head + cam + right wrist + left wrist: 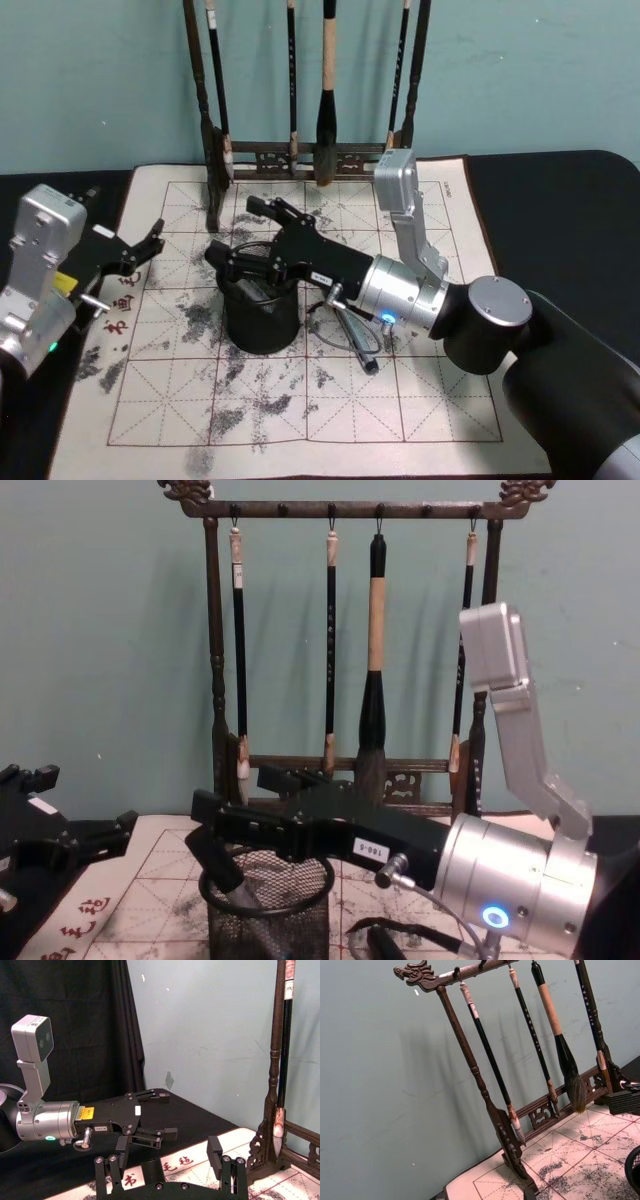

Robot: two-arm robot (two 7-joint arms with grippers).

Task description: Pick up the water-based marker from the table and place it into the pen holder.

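The right gripper (231, 228), jaws spread wide and empty, hangs over the pen holder (262, 325) at centre frame, as for a drop; what seems the water-based marker (225, 872) leans as a dark stick inside the mesh. The left gripper (155, 243), open, sits clear at the left edge.

Upright pen holder (260, 325), marker (225, 868) perhaps inside

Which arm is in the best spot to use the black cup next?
The right one, probably. The right gripper hangs open just above the cup, while the left gripper sits off at the mat's left edge, away from it.
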